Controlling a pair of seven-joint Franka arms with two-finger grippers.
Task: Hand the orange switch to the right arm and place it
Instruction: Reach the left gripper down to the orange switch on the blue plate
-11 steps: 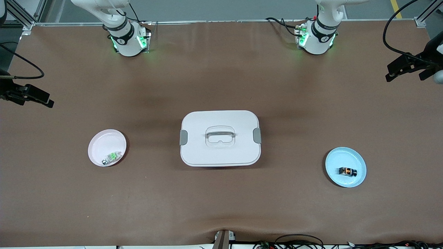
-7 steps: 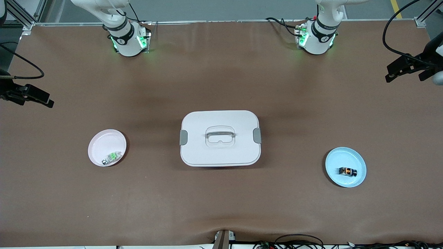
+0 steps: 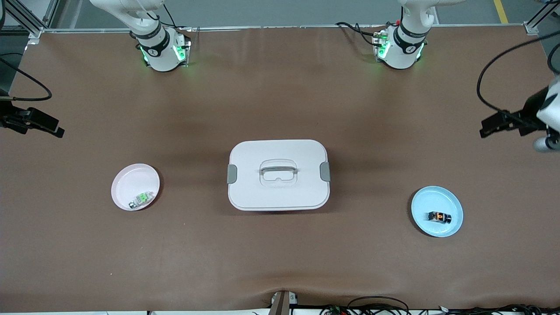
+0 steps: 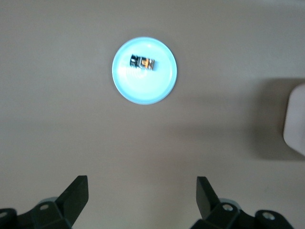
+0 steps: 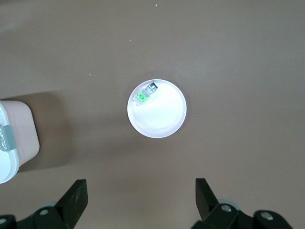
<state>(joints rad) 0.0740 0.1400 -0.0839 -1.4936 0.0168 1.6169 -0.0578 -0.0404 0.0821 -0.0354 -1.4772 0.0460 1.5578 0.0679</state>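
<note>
The orange switch (image 3: 439, 217), a tiny black block with a glowing orange face, lies in a light-blue plate (image 3: 421, 204) toward the left arm's end of the table. The left wrist view shows the switch (image 4: 143, 62) in that plate (image 4: 144, 90), well clear of my left gripper (image 4: 141, 180). That left gripper (image 3: 496, 123) hangs open and empty over bare table by that end's edge. My right gripper (image 3: 41, 124) hangs open and empty over the table's other end. In the right wrist view the right gripper (image 5: 141, 182) shows only bare table between its fingertips.
A white lidded box (image 3: 253, 192) with a grey handle stands mid-table. A pink plate (image 3: 127, 177) toward the right arm's end holds a silver-white part with a green face (image 3: 141, 199). The right wrist view shows that plate (image 5: 162, 119), the part (image 5: 144, 94) and a box corner (image 5: 14, 138).
The left gripper has come in from the table's edge toward the blue plate. The right gripper has shifted only slightly. Nothing on the table has moved.
</note>
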